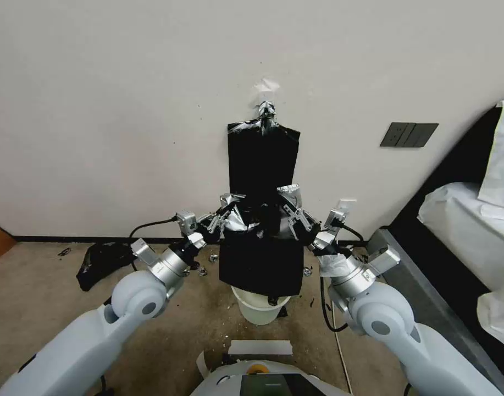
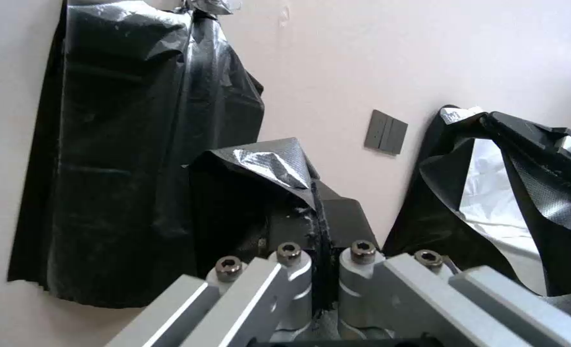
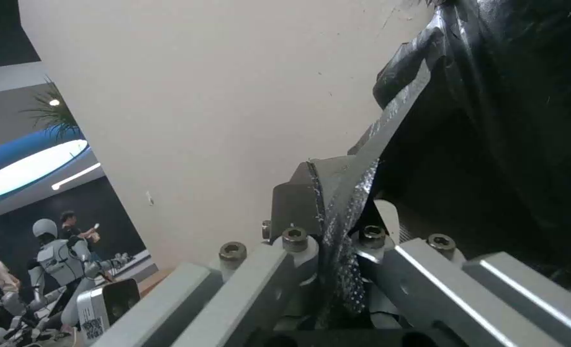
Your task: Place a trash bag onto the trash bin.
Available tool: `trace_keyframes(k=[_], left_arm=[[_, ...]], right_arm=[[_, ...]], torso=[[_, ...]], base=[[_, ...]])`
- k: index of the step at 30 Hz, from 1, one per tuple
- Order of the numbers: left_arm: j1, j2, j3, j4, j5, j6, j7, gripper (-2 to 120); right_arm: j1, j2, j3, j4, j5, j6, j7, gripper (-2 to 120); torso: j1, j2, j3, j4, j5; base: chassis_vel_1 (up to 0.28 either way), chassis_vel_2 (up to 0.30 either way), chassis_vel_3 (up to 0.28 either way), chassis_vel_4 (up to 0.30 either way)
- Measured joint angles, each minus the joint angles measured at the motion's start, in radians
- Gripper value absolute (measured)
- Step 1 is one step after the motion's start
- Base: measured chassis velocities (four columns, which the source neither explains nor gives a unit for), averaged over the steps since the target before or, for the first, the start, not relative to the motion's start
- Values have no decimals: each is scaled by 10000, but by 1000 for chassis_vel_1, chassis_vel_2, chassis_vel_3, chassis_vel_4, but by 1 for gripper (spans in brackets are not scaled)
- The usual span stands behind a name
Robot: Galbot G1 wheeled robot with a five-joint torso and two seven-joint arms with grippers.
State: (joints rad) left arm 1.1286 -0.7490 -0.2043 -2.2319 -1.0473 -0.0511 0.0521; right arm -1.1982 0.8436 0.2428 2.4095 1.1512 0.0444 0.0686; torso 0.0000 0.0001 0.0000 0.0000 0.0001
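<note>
Wall sheaf: a flat black sheaf of bags [image 1: 262, 159] is hung on the wall from a silver clip, directly behind the work; the held bag could be brushed against it and dragged.
Trash bag: the trash bag [image 1: 261, 261] is held up in the air between both grippers, its lower edge hanging just above the bin; the mouth could be left too narrow to pass over the rim.
Trash bin: the trash bin [image 1: 260, 309] is stood on the floor under the bag, uncovered; it could be tipped if film is caught on one side.
Left gripper: the left gripper [image 2: 318, 241] is clamped on a fold of the bag's edge; thin film could be torn.
Right gripper: the right gripper [image 3: 337, 226] is pinched on the opposite edge; slippage is judged possible.
</note>
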Motion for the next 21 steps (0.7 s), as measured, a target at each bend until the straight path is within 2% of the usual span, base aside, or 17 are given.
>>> trace_keyframes(k=[8,15,21], left_arm=[[-660,-628,628,424,44,202,151,0],[-1117,-818,1011,612,26,218,147,0],[-1109,-986,1226,842,60,217,141,0]], right_arm=[[368,-77,26,-52,19,-11,-99,0],[668,-173,38,-6,193,-36,-27,0],[785,190,-263,-284,189,-89,-4,0]], torso=[[0,0,0,-1,0],[0,0,1,-1,-1],[0,0,1,-1,-1]], base=[[0,0,0,0],[0,0,0,0],[0,0,0,0]])
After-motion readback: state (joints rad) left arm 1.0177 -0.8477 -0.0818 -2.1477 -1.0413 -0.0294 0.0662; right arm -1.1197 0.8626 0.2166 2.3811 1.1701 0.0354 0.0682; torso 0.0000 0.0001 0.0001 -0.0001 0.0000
